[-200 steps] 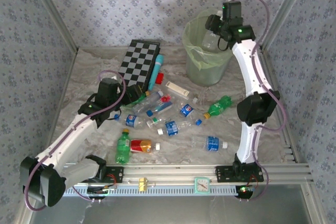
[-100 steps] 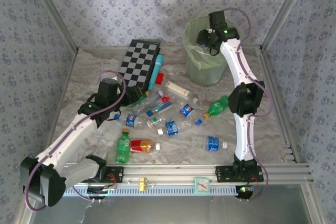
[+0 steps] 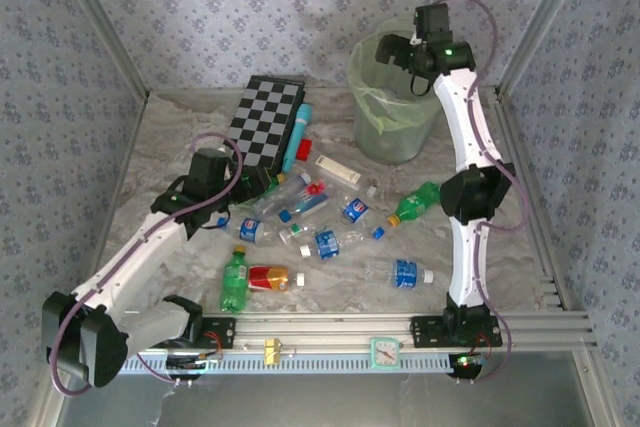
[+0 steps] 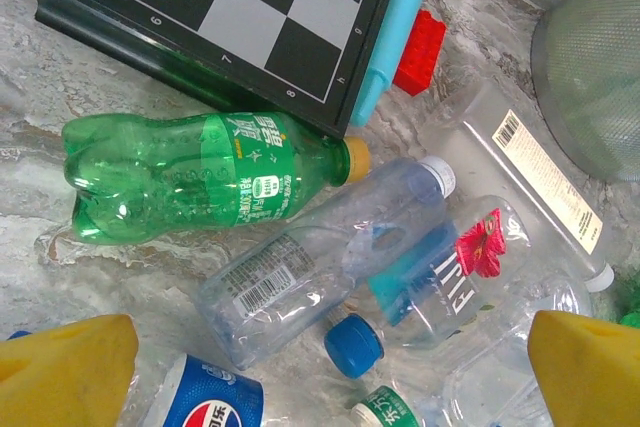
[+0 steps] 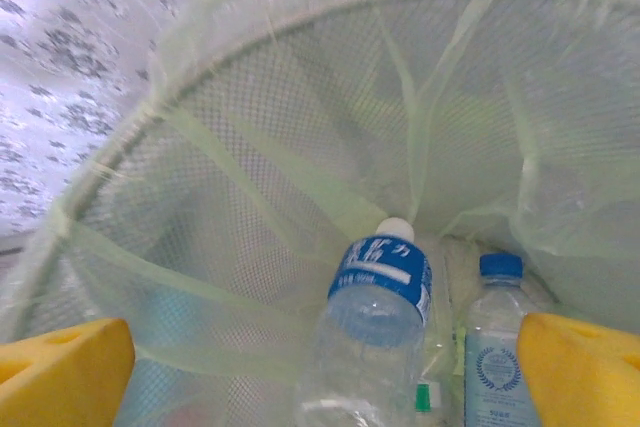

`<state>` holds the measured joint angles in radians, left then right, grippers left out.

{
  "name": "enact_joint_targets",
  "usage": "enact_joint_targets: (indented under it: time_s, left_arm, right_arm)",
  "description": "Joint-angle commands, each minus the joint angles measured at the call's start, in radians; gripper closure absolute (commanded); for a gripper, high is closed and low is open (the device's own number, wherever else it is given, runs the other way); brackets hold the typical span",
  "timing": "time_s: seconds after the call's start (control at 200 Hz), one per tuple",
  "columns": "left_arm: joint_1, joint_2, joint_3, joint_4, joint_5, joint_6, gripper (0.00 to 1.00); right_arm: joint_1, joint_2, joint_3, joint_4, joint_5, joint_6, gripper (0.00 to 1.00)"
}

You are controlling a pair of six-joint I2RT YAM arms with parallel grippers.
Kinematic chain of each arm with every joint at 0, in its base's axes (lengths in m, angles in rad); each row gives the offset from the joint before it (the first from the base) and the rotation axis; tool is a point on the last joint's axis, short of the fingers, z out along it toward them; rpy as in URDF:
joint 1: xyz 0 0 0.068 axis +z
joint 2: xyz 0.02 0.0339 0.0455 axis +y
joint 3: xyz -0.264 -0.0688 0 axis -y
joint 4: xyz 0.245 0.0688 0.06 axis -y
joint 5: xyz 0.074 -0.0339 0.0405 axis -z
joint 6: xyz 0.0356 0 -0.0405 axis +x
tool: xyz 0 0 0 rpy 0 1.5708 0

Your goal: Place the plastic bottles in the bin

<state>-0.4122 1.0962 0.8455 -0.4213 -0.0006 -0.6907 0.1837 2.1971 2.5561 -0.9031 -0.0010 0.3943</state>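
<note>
Right wrist view: the right gripper hangs over the mouth of the bin. Its yellow fingertips are spread wide and grip nothing. Inside the bin, a clear bottle with a blue label points its white cap away from the camera. Just beside it is a blue-capped bottle, and both lie among the folds of the thin bag liner.

The top external view adds the wider layout. Loose plastic bottles are scattered on the table in front of the bin. A checkerboard lies to the bin's left.

In the left wrist view, the left gripper is also spread apart and empty, well apart from the bin. It hovers above a green bottle, a clear barcode-labelled bottle and a Fiji bottle. A cyan tube and a red block lie beyond them, toward the bin.

The near end of the blue-labelled bottle is blurred, and bag folds hide the bin's floor. A Pepsi bottle is cut off at the lower edge of the left wrist view.

A second earlier the right gripper was clamped on a clear bottle above the bin's rim. Now it is empty and sits farther over the opening. The left arm and the loose plastic bottles have barely shifted.
</note>
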Motion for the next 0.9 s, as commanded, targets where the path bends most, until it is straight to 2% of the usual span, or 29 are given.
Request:
enact_joint_targets:
  time_s: [0.0,0.285,0.47,0.62,0.75,0.895]
  left_arm:
    - [0.006,-0.009,0.065,-0.070,0.009,0.039,0.00]
    - [0.006,-0.075,0.076,-0.303,0.078,0.074,0.00]
    - [0.003,-0.133,0.021,-0.429,0.160,0.052,0.00]
    - [-0.002,-0.231,-0.082,-0.460,0.174,-0.001,0.00]
    - [-0.006,-0.290,-0.159,-0.466,0.177,-0.034,0.00]
    - [-0.011,-0.328,-0.231,-0.456,0.149,-0.069,0.00]
  right_arm:
    - [0.000,-0.153,-0.015,-0.006,-0.006,-0.036,0.00]
    - [0.051,-0.510,-0.428,0.102,-0.014,-0.054,0.00]
    - [0.137,-0.763,-0.756,0.195,0.022,-0.033,0.00]
    - [0.223,-0.948,-1.047,0.286,0.050,0.044,0.00]
    - [0.292,-1.039,-1.223,0.361,0.068,0.102,0.00]
    - [0.381,-1.074,-1.350,0.412,0.105,0.141,0.00]
